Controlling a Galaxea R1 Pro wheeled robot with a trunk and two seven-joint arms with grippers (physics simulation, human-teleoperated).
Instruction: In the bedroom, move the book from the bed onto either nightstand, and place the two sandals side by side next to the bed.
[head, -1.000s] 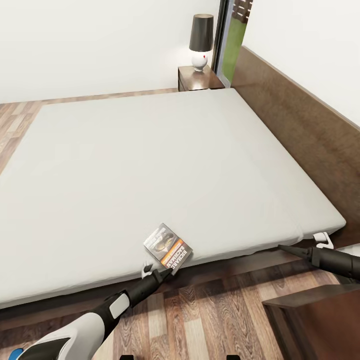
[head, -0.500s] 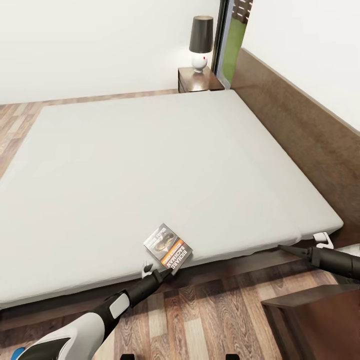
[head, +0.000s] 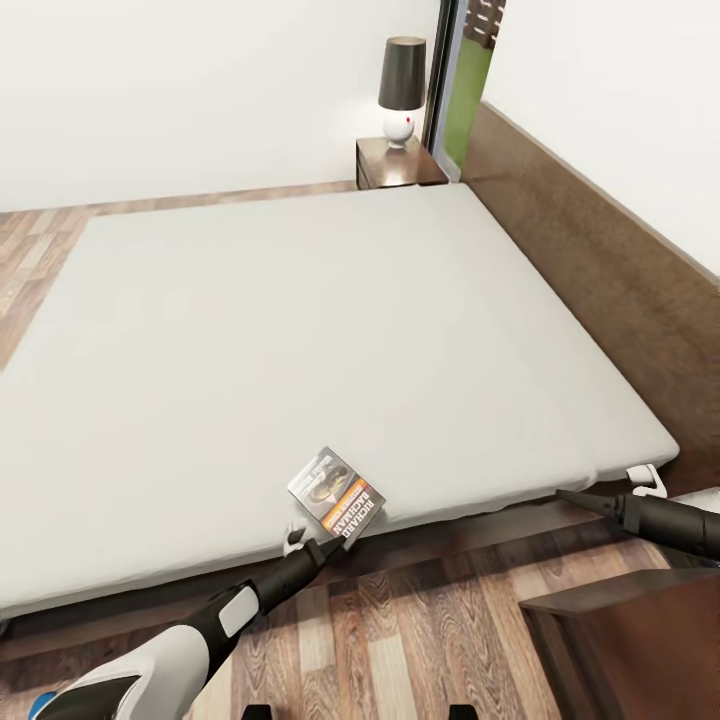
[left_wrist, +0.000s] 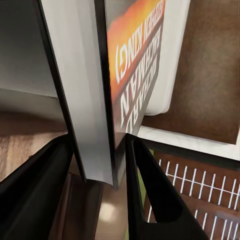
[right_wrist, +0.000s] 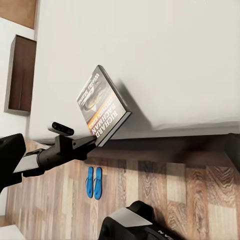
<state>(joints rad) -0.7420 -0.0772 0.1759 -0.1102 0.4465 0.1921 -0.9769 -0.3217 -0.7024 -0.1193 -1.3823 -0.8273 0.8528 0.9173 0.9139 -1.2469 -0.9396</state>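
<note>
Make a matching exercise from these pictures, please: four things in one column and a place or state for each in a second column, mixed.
Things:
1. book
2. sandals
3. lamp
4. left gripper

Places or states:
A. on the far nightstand
B. side by side on the wood floor
C. shut on the book
D. tilted up at the mattress edge

Pairs: 1-D, 2-B, 3-A, 4-C

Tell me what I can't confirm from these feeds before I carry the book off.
- Right claw: in the head view its tips merge with the dark bed frame below the mattress edge; open or shut unclear.
- Near dark reddish-brown wooden cabinet: cut by the head view's edge.
- Small dark-covered paperback with orange band: the left wrist view crops its far end.
- Two bright blue sandals: too small in the right wrist view to judge whether they touch.
</note>
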